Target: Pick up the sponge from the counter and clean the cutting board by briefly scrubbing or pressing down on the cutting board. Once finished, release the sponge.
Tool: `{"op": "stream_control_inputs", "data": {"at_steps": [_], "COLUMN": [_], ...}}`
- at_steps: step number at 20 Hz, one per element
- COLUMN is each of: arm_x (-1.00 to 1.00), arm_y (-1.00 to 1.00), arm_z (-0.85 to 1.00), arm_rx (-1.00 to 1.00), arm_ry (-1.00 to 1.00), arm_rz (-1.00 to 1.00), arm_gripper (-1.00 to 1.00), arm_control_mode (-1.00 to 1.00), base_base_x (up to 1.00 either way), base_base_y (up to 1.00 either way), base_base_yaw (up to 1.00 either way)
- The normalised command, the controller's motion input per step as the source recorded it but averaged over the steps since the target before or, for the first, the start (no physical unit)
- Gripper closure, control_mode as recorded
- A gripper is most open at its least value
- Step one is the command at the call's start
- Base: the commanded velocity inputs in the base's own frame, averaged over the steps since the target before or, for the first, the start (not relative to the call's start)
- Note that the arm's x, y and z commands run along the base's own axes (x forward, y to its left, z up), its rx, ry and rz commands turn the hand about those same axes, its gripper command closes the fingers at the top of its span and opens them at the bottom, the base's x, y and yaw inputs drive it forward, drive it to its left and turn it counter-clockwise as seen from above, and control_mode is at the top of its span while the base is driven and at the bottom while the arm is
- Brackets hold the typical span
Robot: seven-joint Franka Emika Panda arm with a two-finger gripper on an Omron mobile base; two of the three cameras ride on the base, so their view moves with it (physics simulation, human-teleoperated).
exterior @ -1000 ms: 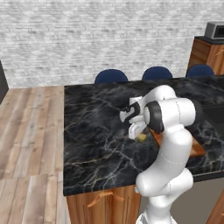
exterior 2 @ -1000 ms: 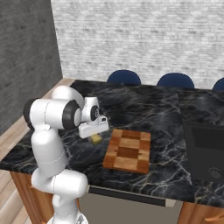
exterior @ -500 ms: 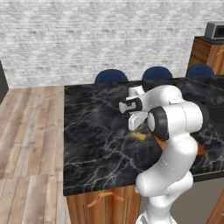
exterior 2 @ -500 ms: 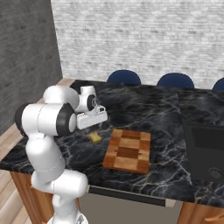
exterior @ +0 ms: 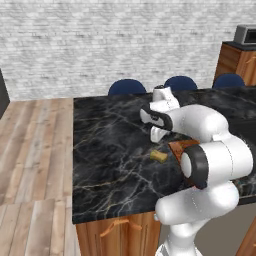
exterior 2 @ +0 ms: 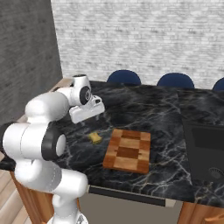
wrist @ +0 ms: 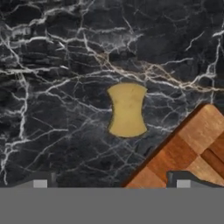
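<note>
My gripper (exterior 2: 87, 114) hangs wide open, holding nothing, above the sponge (wrist: 127, 109) — it lies on the counter (exterior: 110, 150) just beside the cutting board (exterior 2: 128, 150), not on it. Blue chairs (exterior 2: 124, 77) line the far edge; bare marble spreads toward the near edge.

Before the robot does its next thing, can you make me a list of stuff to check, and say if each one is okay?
1. Sponge lying free on the counter, nothing gripping it: ok.
2. Gripper open, fingers spread wide: ok.
3. Gripper lifted above the sponge, not touching it: ok.
4. Sponge resting on the cutting board: not ok; it sits beside the board on the marble.
5. Cutting board lying flat with nothing on top: ok.
6. Board actually scrubbed clean: cannot tell.
</note>
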Motion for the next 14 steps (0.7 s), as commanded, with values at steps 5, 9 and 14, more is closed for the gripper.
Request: {"op": "stream_control_inputs", "data": {"at_steps": [5,9,14], "arm_x": [-1.0,-0.77,-0.61], "arm_y": [-0.01,0.0,0.0], "arm_z": [0.38,0.78,0.73], "arm_rx": [0.0,0.0,0.0], "arm_ry": [-0.42,-0.42,-0.21], "arm_rz": [-0.07,-0.11,-0.09], "arm_gripper": [-1.0,-1.0,-1.0], "arm_control_mode": [-1.0,-1.0,-1.0], "base_base_x": [0.0,0.0,0.0], "base_base_y": [0.0,0.0,0.0], "base_base_yaw": [0.0,0.0,0.0]}}
